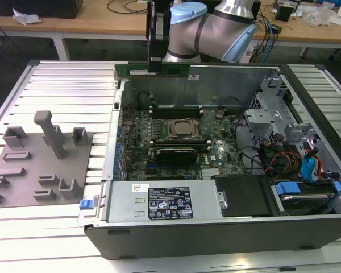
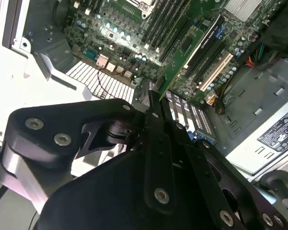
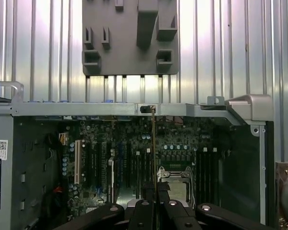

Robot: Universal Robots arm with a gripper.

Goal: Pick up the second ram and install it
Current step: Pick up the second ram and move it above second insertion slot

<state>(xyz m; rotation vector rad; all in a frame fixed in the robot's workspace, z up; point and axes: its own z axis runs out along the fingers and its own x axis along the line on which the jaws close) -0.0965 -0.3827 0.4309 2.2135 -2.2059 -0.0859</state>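
1. In the exterior view, the gripper (image 1: 154, 63) hangs above the far wall of the open computer case (image 1: 307, 142). Its fingers are pinched on the second ram (image 1: 170, 69), holding it near the middle. The green stick lies level, lengthwise along the top edge of that wall and raised clear of the boards inside.
2. Below the gripper and nearer the camera lies the motherboard (image 1: 137, 132), with the CPU socket (image 1: 182, 128) at its centre. The power supply (image 1: 159, 202) sits along the near side of the case, well apart from the gripper. A grey fixture tray (image 1: 40, 165) rests on the slatted table (image 1: 62, 79), well off to the exterior view's left of the gripper and lower.
3. In the second wrist view, the gripper (image 2: 151, 96) shows as black fingers (image 2: 156, 124) pressed onto the stick. The second ram (image 2: 182, 55) runs out from the fingertips as a green strip, with the motherboard (image 2: 120, 38) lit beyond it.
4. In the first wrist view, the gripper (image 3: 155, 189) clamps the second ram (image 3: 153, 143), seen edge-on as a thin line leading away from the fingertips over the motherboard (image 3: 101, 158). The CPU socket (image 3: 175, 184) sits just beside the fingertips. The grey fixture tray (image 3: 129, 38) lies past the case wall, beyond the stick's far end.
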